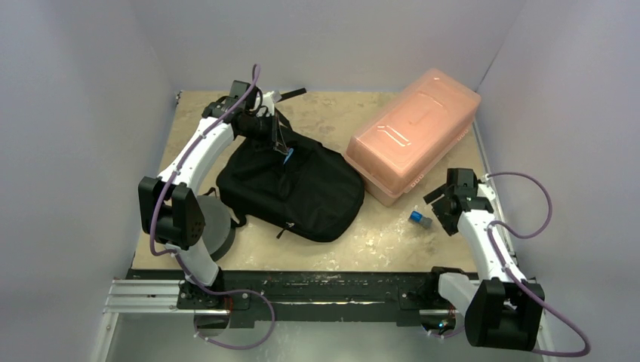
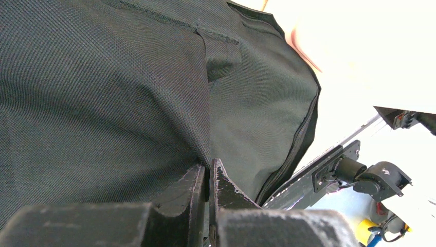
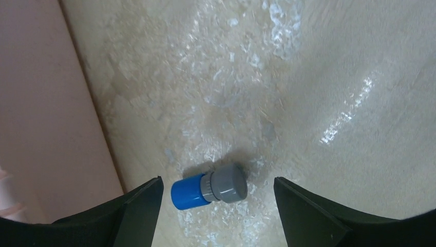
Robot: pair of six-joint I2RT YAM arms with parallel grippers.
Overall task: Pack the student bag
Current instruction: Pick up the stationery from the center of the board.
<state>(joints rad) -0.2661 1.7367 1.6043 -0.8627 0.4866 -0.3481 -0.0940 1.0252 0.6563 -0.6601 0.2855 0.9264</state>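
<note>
The student bag [image 1: 302, 188], black and soft, lies flat in the middle of the table. My left gripper [image 1: 273, 130] is at the bag's far top edge. In the left wrist view the left gripper [image 2: 210, 164] is shut, with a fold of the bag's fabric [image 2: 103, 92] pinched between the jaws. A small cylinder with a blue body and grey cap [image 1: 420, 219] lies on its side to the right of the bag. My right gripper [image 1: 440, 205] hovers over it, open. In the right wrist view the cylinder [image 3: 208, 190] lies between the wide-spread fingers of the right gripper [image 3: 217, 181], touching neither.
A translucent pink plastic box [image 1: 413, 132] stands at the back right, its side [image 3: 46, 103] close behind the cylinder. A dark grey foam ring [image 1: 219, 230] lies by the left arm, against the bag's near-left edge. Grey walls enclose the table.
</note>
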